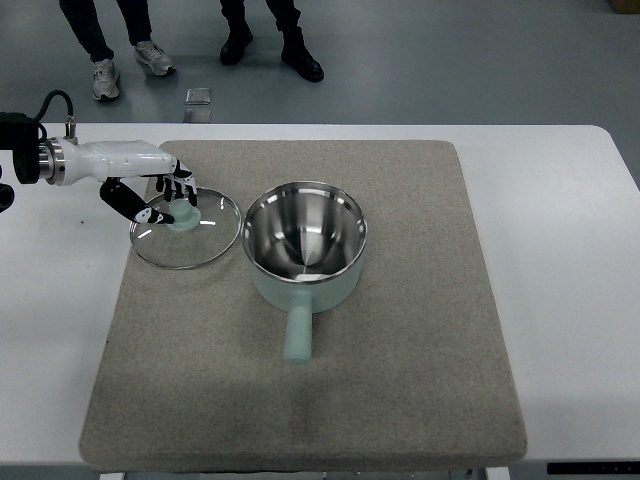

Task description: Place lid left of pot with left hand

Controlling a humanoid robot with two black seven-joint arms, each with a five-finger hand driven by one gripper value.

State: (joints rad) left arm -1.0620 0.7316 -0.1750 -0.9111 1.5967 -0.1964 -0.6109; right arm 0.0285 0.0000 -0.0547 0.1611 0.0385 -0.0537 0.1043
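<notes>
setting glass lid [186, 229] down left of saucepan [305, 246].
left hand [160, 197] curled on lid knob [184, 214], lid seemingly resting on mat [400, 380]; next, loosening fingers and lifting clear.

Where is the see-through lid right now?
In the top view, the round glass lid with a pale green knob lies on the grey mat, left of the mint-green steel pot, with the left hand on its knob.

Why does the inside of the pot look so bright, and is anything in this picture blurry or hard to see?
Top view: the mint-green steel pot mirrors overhead light, so its polished bowl glares white; the round glass lid shows thin bright streaks along its rim; the robot's left hand casts only a soft shadow on the grey felt mat; everything looks sharp.
</notes>
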